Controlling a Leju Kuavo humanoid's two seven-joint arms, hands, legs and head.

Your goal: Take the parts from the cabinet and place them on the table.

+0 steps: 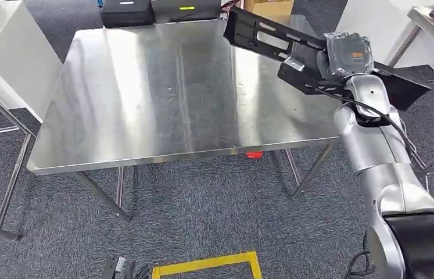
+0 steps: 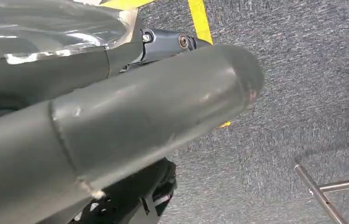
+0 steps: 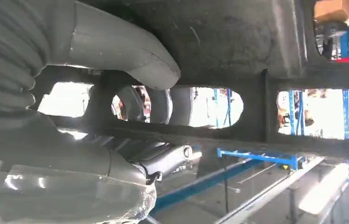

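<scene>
Head view: right hand [image 1: 313, 61] holds long black part [image 1: 261, 35] angled over table [image 1: 144, 104].

text: none legible | labels: none legible | signs: none legible

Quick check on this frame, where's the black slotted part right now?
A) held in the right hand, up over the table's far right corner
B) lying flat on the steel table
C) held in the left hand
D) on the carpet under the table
A: the right hand grips the black slotted part in the air above the steel table; the right wrist view shows the fingers in front of its slots.
</scene>
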